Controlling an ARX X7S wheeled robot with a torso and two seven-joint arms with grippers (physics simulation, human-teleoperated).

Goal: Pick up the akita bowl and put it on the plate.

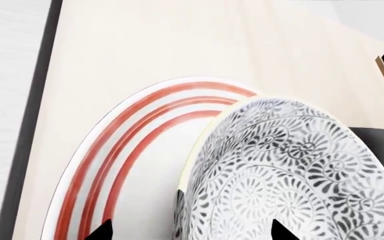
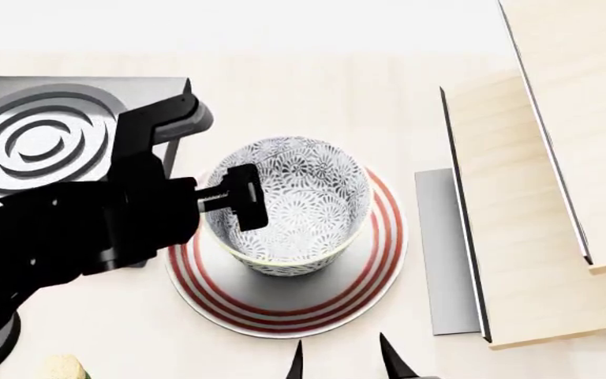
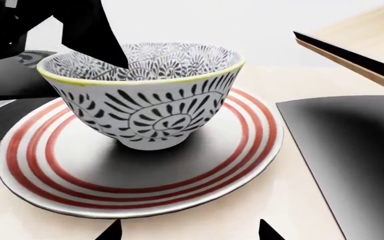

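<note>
Jaws straddle akita bowl (image 2: 294, 207) rim.

No text, label, brand, number or sign can be read in any of the three views. The bowl (image 2: 290, 207) carries only a grey-black floral pattern, the plate (image 2: 372, 272) only red rings, and the stove burner (image 2: 40, 142) only plain concentric rings; none of these form letters or figures. The tabletop (image 2: 314, 87) and the wooden boards (image 2: 540, 197) are bare of print.
</note>
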